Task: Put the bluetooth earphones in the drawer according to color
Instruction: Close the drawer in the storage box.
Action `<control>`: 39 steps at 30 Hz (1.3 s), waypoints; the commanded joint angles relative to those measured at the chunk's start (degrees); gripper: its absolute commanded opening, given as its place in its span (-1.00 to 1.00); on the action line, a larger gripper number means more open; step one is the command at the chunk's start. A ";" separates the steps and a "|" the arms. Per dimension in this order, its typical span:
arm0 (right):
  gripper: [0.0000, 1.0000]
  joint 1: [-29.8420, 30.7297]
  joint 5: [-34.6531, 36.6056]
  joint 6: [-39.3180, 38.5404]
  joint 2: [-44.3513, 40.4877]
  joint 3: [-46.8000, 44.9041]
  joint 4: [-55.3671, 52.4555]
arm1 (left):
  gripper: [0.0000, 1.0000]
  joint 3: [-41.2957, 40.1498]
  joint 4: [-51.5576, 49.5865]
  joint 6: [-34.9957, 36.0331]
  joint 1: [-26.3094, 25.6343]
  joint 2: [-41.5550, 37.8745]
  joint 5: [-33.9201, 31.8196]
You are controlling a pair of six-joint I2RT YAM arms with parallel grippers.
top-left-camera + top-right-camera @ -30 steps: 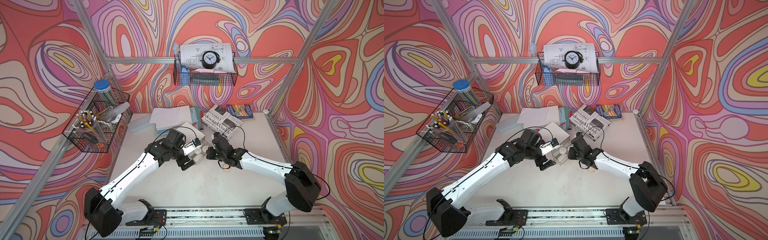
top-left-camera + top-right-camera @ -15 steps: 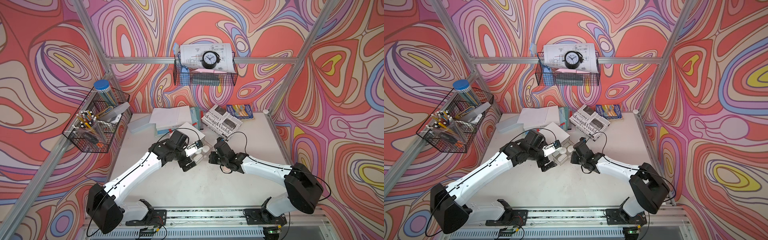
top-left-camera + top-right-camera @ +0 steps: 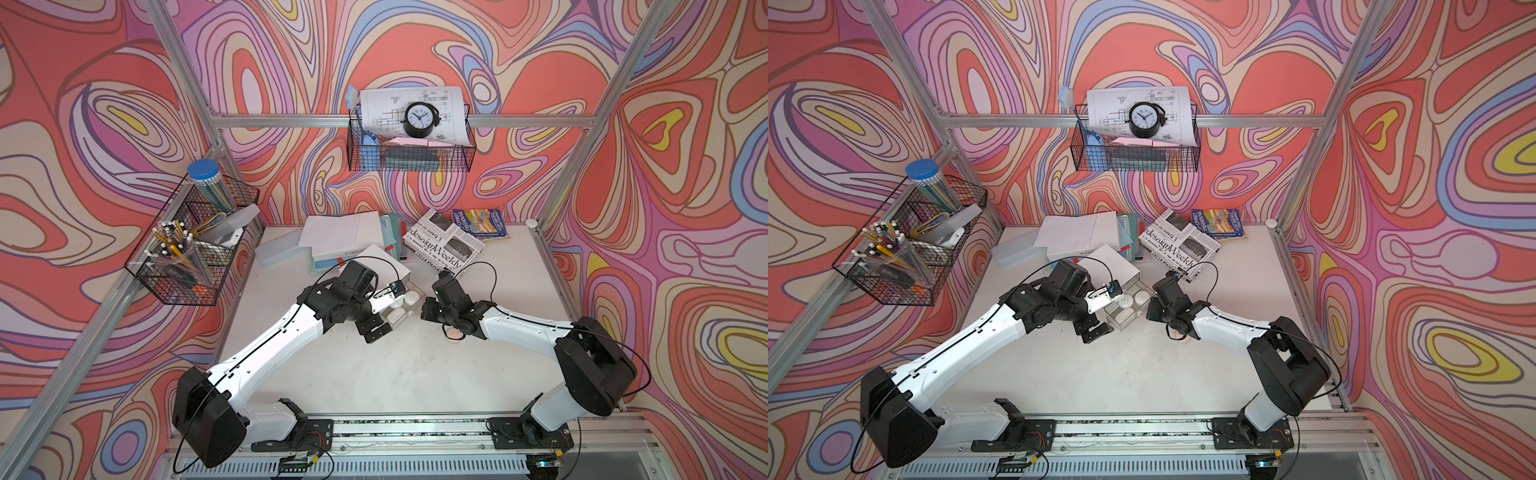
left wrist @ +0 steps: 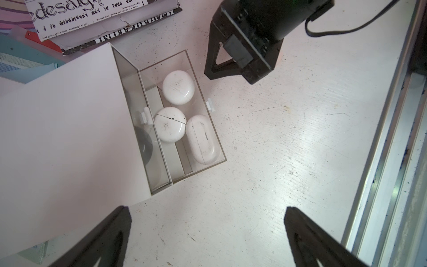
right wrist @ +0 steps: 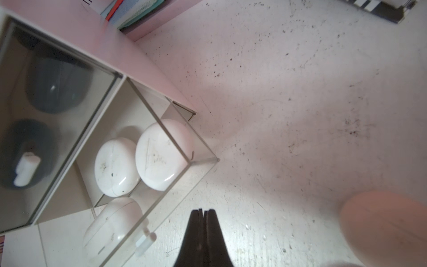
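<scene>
Three white bluetooth earphones (image 4: 178, 86) (image 4: 169, 127) (image 4: 203, 138) lie in the pulled-out clear drawer (image 4: 196, 76) of a small white drawer unit (image 4: 64, 129). Dark ones (image 5: 57, 87) show behind the shut clear drawer front above it. One pale pink case (image 5: 383, 226) lies on the table, partly under my right arm in both top views (image 3: 453, 332) (image 3: 1183, 334). My left gripper (image 4: 206, 212) hangs open over bare table just in front of the unit. My right gripper (image 5: 203, 210) is shut and empty, beside the drawer's front corner, apart from it.
A newspaper (image 3: 442, 245), a blue book (image 3: 480, 222), stacked books and folders (image 3: 345, 237) and a translucent box (image 3: 280, 247) crowd the table's back. Wire baskets hang on the left (image 3: 191, 245) and the back wall (image 3: 409, 156). An aluminium rail (image 3: 555, 274) edges the right side.
My right gripper has drawn back a little from the drawer toward the right, staying shut. The left arm has barely shifted.
</scene>
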 commanded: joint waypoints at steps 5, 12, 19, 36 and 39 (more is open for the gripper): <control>-1.00 -1.31 -3.34 -0.04 2.46 1.82 6.84 | 0.97 0.80 -0.99 0.67 -0.14 -0.09 -0.77; -1.00 -2.92 -6.77 -0.34 6.28 4.54 9.86 | 0.97 0.81 -1.03 0.72 -0.14 -0.30 -1.30; -1.00 -3.88 -8.91 0.10 9.66 7.85 12.95 | 0.97 0.82 -1.18 0.77 -0.16 -0.39 -1.83; -1.00 -4.06 -10.95 3.08 13.61 8.74 17.16 | 0.97 0.71 -1.08 0.94 -0.14 -0.65 -2.88; -1.00 -4.05 -11.22 3.40 14.13 9.18 17.68 | 0.97 0.65 -1.21 0.98 -0.14 -0.43 -3.31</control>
